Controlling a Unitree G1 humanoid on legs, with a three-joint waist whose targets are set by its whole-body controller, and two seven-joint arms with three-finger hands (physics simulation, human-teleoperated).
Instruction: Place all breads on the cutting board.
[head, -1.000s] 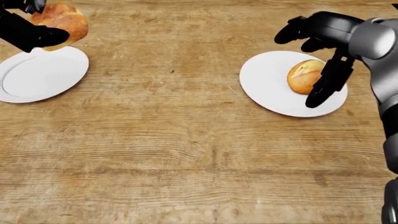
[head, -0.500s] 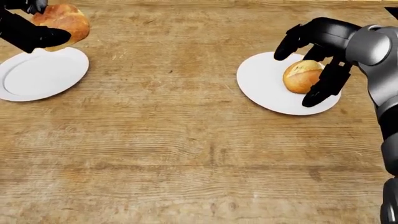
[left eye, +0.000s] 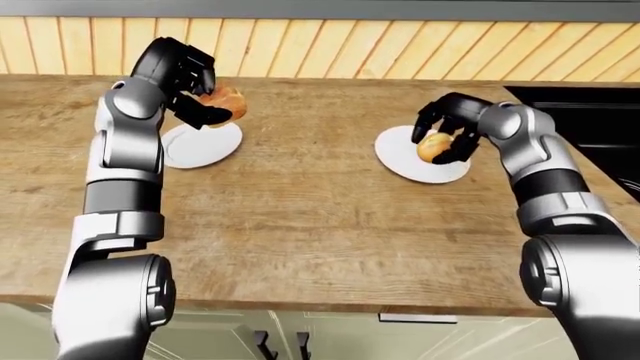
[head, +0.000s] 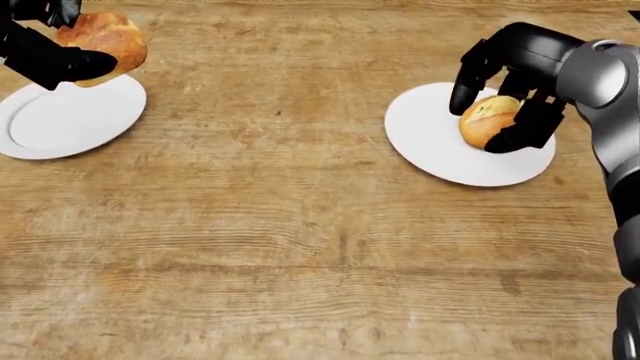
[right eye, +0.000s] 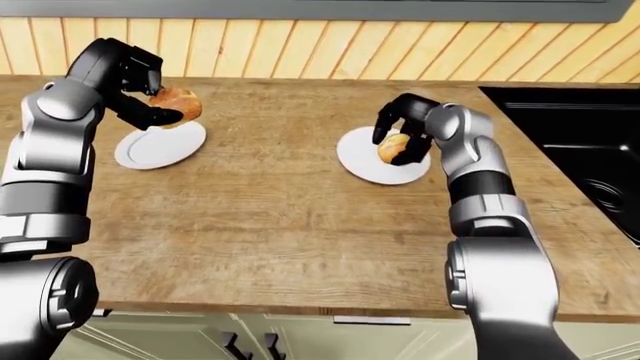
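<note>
A golden bread roll (head: 105, 36) hangs just above an empty white plate (head: 60, 124) at the head view's top left, with my left hand (head: 62, 54) shut on it. On a second white plate (head: 430, 142) at the right lies another roll (head: 486, 120). My right hand (head: 497, 112) curls over this roll, its fingers (head: 462, 94) against the left side and the thumb pressed to the right side. No cutting board shows in any view.
Both plates rest on a wooden counter (left eye: 300, 225) backed by a slatted wood wall (left eye: 350, 52). A black sink lies at the right. The counter's near edge (right eye: 300, 307) runs above cabinet doors.
My right hand's fingers have come in from a spread pose and closed round the roll on the right plate. The left hand with its roll has barely moved.
</note>
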